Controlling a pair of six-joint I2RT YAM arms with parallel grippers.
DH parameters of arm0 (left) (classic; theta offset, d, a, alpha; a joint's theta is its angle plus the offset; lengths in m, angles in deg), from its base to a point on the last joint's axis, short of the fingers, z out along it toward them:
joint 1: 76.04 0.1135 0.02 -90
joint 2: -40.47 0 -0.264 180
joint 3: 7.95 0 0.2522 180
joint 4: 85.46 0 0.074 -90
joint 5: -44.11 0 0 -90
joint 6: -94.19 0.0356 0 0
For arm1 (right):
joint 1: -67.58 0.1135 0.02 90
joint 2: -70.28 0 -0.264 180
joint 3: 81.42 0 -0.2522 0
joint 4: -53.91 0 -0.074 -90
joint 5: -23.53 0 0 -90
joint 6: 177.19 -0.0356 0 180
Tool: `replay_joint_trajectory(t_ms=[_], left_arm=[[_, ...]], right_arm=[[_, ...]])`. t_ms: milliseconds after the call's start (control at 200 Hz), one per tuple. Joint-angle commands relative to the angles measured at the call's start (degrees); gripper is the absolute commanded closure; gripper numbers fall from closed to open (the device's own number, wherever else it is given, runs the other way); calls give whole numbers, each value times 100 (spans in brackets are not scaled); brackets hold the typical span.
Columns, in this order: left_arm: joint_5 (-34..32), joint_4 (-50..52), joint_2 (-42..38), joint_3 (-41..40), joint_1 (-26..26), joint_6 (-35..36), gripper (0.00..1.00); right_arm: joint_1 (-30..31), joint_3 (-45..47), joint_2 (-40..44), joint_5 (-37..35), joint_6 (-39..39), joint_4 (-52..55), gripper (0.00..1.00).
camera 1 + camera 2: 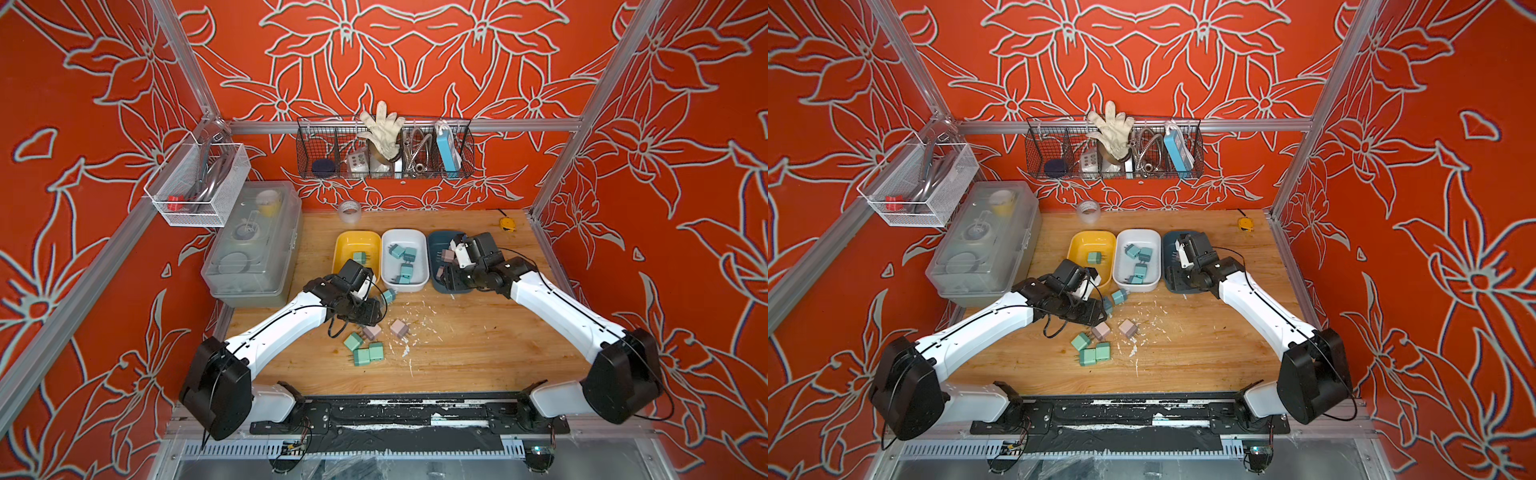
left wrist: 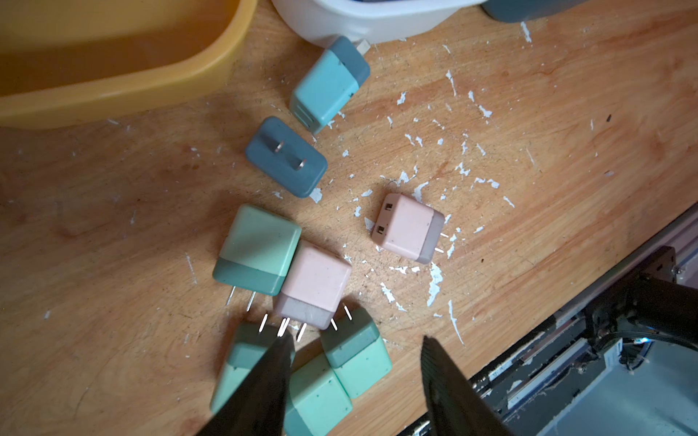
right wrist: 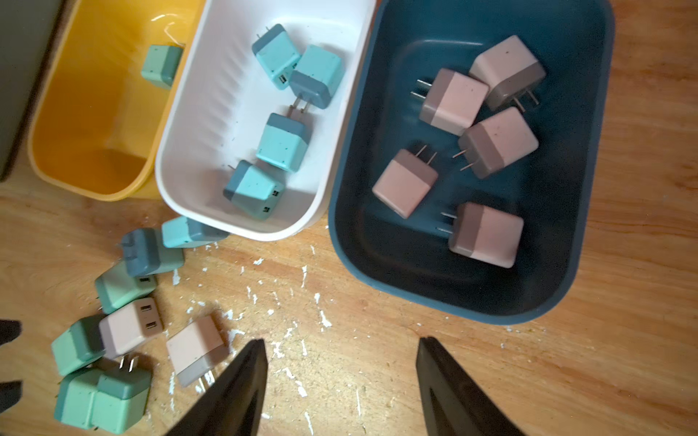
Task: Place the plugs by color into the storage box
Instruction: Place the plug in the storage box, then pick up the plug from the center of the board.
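Though probably light and rigid, look apt to slip on smooth plastic faces; best to pinch the plugs point(image 2: 406, 226) across two flat opposite sides, clear of the thin metal prongs. Lie loose in mixed colours on the wooden table point(image 1: 478, 353), just before the trays; others sorted: one mint green in the yellow tray point(image 1: 347, 243), four teal in the white tray point(image 1: 417, 241), five pink in the dark blue tray point(image 3: 589, 151). Nothing between the parted jaws of the left gripper point(image 2: 355, 338), above the green cluster, nor of the right gripper point(image 3: 342, 341), near that tray. No brand, label or lettering legible anywhere.
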Motion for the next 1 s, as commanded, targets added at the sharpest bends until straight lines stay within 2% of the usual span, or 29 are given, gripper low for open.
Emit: replay_joint_trajectory(t_ms=[0,370,656,996], left_arm=[[-62,-190,-36,-123,-26,-168,44],[-709,-395,-552,-781,146,-437,43],[-711,-678,-871,-1026,427,-570,43],[-549,-428,-1145,-971,490,-466,44]], right_arm=[[136,186,184,310,-183,-200,32],[804,231,144,373,-204,-220,32],[1226,64,-359,888,-32,-326,33],[1941,108,-934,1014,173,-454,32]])
